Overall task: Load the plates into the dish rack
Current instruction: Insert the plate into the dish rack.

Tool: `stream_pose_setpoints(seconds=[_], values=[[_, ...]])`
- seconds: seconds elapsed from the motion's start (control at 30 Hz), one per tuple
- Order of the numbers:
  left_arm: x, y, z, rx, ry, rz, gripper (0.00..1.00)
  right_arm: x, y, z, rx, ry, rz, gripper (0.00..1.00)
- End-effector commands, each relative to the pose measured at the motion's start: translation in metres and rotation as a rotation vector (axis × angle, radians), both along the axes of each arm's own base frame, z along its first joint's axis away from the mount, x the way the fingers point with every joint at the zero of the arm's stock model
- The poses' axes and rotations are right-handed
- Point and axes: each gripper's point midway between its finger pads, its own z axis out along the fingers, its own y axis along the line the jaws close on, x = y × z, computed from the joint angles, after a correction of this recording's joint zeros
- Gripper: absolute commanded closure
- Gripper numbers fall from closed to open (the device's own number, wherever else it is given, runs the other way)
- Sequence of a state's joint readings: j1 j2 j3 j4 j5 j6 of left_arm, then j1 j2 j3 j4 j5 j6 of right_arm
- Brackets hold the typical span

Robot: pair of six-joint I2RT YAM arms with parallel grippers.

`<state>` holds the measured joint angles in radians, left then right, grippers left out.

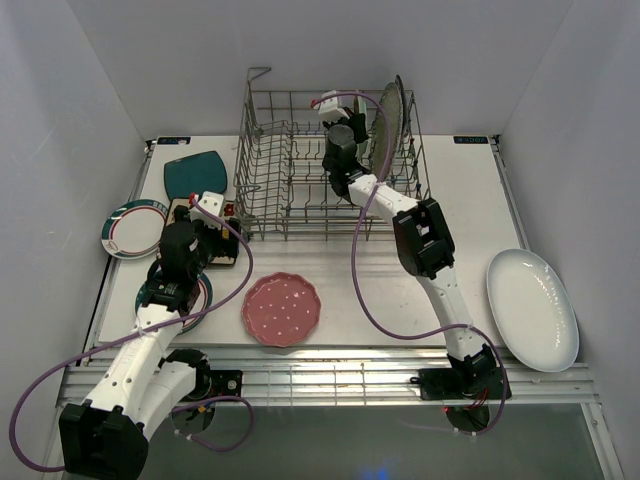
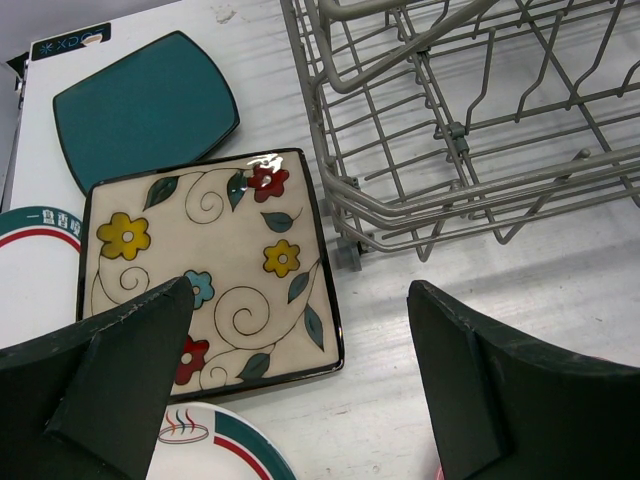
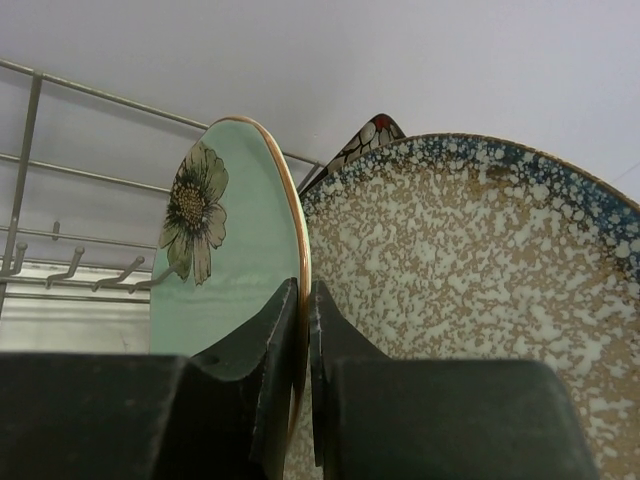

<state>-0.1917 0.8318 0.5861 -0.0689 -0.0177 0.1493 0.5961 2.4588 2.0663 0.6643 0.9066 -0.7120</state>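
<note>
Mint plate [image 3: 230,250] on edge in dish rack [image 1: 290,170], rim clamped in right jaws; left jaws spread wide, empty; white table [image 1: 380,270], pale walls [image 1: 300,50]

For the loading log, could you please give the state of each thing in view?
left tool, open.
right tool, shut on the mint green plate.
mint green plate, upright in the dish rack.
speckled plate, upright in dish rack.
floral square plate, flat, unloaded.
teal square plate, flat, unloaded.
pink dotted plate, flat, unloaded.
white oval plate, flat, unloaded.
</note>
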Motion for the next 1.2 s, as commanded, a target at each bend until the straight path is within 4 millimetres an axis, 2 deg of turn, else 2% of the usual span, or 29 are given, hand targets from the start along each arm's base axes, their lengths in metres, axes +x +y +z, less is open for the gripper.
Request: stream_pose_setpoints(seconds=[0.0, 0.3, 0.47, 0.53, 0.6, 0.63, 0.87, 0.9, 0.97, 1.0, 1.07, 1.1, 1.17], values=[[0.001, -0.001, 0.02, -0.009, -0.047, -0.007, 0.02, -0.007, -0.001, 0.056, 0.104, -0.155, 0.001, 0.88], [0.001, -0.002, 0.018, -0.008, -0.041, -0.012, 0.02, -0.009, -0.007, 0.052, 0.113, -0.146, -0.026, 0.84], [0.003, -0.002, 0.015, -0.005, -0.019, -0.013, 0.02, -0.008, -0.013, 0.052, 0.129, -0.138, -0.04, 0.74], [0.002, -0.002, 0.014, -0.003, -0.015, -0.014, 0.02, -0.009, -0.015, 0.051, 0.136, -0.134, -0.042, 0.62], [0.002, -0.001, 0.014, 0.004, -0.002, -0.013, 0.02, -0.01, -0.017, 0.056, 0.143, -0.139, -0.043, 0.62], [0.002, -0.002, 0.016, 0.003, -0.007, -0.015, 0.02, -0.012, -0.018, 0.061, 0.145, -0.143, -0.043, 0.57], [0.004, -0.007, 0.016, -0.009, -0.004, -0.037, 0.02, -0.026, -0.028, 0.089, 0.204, -0.156, -0.044, 0.56], [0.003, -0.007, 0.016, -0.008, -0.005, -0.039, 0.02, -0.032, -0.031, 0.102, 0.224, -0.171, -0.043, 0.55], [0.003, -0.008, 0.017, -0.01, -0.003, -0.041, 0.02, -0.037, -0.03, 0.106, 0.247, -0.163, -0.026, 0.54], [0.002, -0.006, 0.017, -0.008, -0.005, -0.036, 0.02, -0.043, -0.031, 0.122, 0.263, -0.177, -0.009, 0.54], [0.002, -0.005, 0.02, -0.008, -0.016, -0.03, 0.02, -0.05, -0.033, 0.131, 0.281, -0.175, 0.003, 0.5], [0.002, -0.005, 0.02, -0.008, -0.017, -0.03, 0.02, -0.058, -0.037, 0.145, 0.292, -0.181, 0.003, 0.49], [0.002, -0.006, 0.021, -0.009, -0.017, -0.034, 0.02, -0.067, -0.038, 0.149, 0.315, -0.174, 0.018, 0.49]])
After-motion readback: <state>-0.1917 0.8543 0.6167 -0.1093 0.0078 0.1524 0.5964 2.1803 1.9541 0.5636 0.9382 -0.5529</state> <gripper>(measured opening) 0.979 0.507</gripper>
